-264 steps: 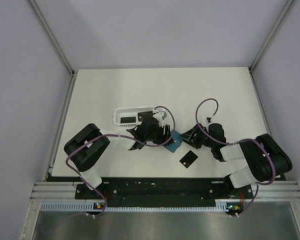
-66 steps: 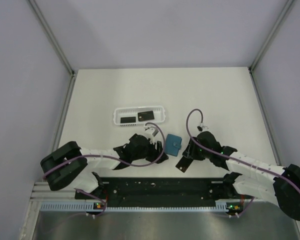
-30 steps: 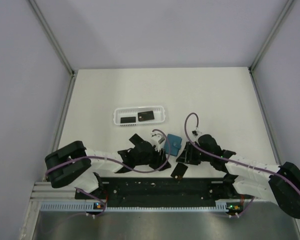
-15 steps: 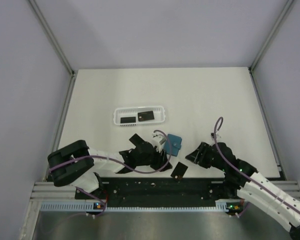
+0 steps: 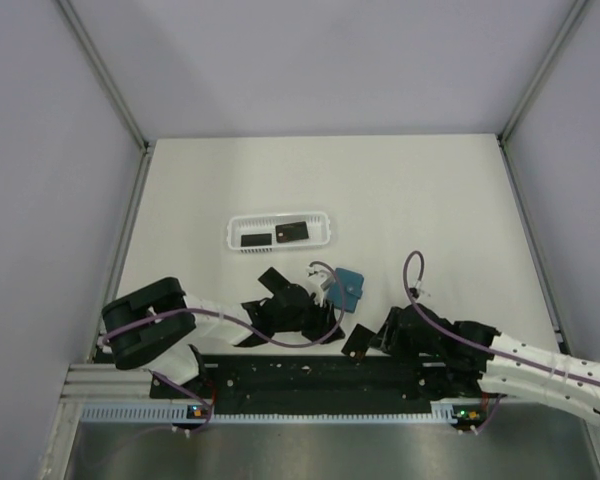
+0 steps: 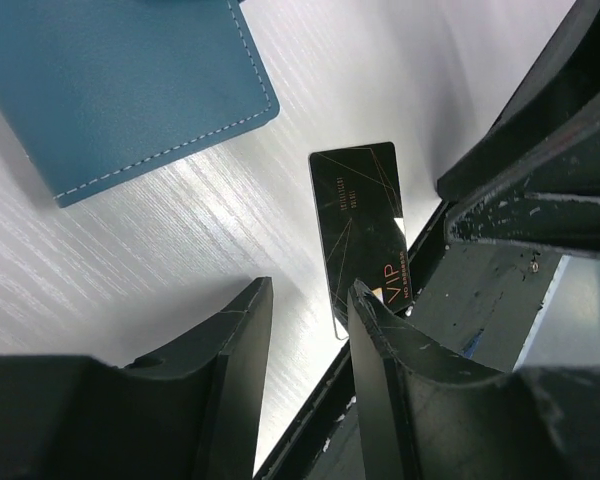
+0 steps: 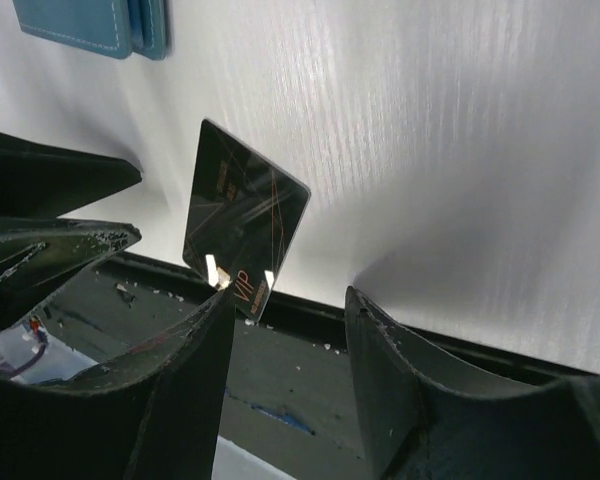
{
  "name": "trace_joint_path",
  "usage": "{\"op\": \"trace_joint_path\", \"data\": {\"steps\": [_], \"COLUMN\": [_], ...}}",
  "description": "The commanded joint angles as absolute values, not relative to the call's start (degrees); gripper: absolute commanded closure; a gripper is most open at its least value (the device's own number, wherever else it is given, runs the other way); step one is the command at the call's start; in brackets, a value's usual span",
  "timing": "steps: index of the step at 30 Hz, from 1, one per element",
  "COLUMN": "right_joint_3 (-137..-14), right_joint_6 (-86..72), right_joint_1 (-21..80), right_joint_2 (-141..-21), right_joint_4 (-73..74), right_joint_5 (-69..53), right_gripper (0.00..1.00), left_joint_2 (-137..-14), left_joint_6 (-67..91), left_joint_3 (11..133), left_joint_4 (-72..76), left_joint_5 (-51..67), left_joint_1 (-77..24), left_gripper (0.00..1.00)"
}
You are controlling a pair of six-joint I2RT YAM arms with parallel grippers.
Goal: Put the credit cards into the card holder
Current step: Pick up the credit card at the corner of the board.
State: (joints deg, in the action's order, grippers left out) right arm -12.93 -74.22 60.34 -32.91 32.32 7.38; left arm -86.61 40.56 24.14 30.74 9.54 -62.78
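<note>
One black credit card (image 5: 358, 342) lies at the table's near edge, its near end hanging over the black rail; it also shows in the left wrist view (image 6: 365, 235) and the right wrist view (image 7: 245, 225). The teal card holder (image 5: 350, 290) lies shut just behind it, as in the left wrist view (image 6: 120, 80) and the right wrist view (image 7: 90, 25). My left gripper (image 5: 328, 322) (image 6: 308, 290) is open and empty, left of the card. My right gripper (image 5: 384, 336) (image 7: 290, 295) is open and empty, its left fingertip by the card's near corner. Two more credit cards (image 5: 254, 239) (image 5: 294, 232) lie in the basket.
The white basket tray (image 5: 325, 228) stands behind the left arm. The black mounting rail (image 5: 310, 375) runs along the table's near edge, right under both grippers. The two grippers are close together, facing each other across the card.
The right arm has swung left and down to the card at the near edge. The card slid toward the edge earlier. The left gripper has moved toward the near edge.
</note>
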Motion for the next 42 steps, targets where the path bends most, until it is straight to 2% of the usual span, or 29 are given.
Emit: {"op": "trace_joint_path", "data": {"steps": [1, 12, 29, 32, 42], "right_joint_3": [-12.22, -8.01, -2.03, -1.23, -2.72], "right_joint_6": [-81.29, -84.81, -87.98, -88.42, -84.82], "right_joint_1": [64.42, 65.04, 64.95, 65.04, 65.04], "right_joint_2": [-33.58, -32.52, -33.75, -33.66, -29.63], "right_joint_4": [31.74, 25.76, 16.62, 15.82, 18.71], "right_joint_5": [10.55, 5.90, 4.04, 4.57, 8.17], "right_gripper": [0.51, 0.51, 0.52, 0.58, 0.99], "left_joint_2": [-87.80, -89.12, -93.34, -93.08, -89.40], "left_joint_6": [40.52, 40.61, 43.50, 43.94, 44.12], "left_joint_3": [25.75, 25.93, 25.84, 25.31, 24.08], "left_joint_4": [35.07, 35.95, 38.23, 38.23, 37.09], "left_joint_5": [10.90, 12.48, 12.57, 12.13, 9.15], "left_joint_1": [-63.19, -63.46, -67.76, -68.12, -68.20], "left_gripper": [0.59, 0.70, 0.75, 0.75, 0.75]}}
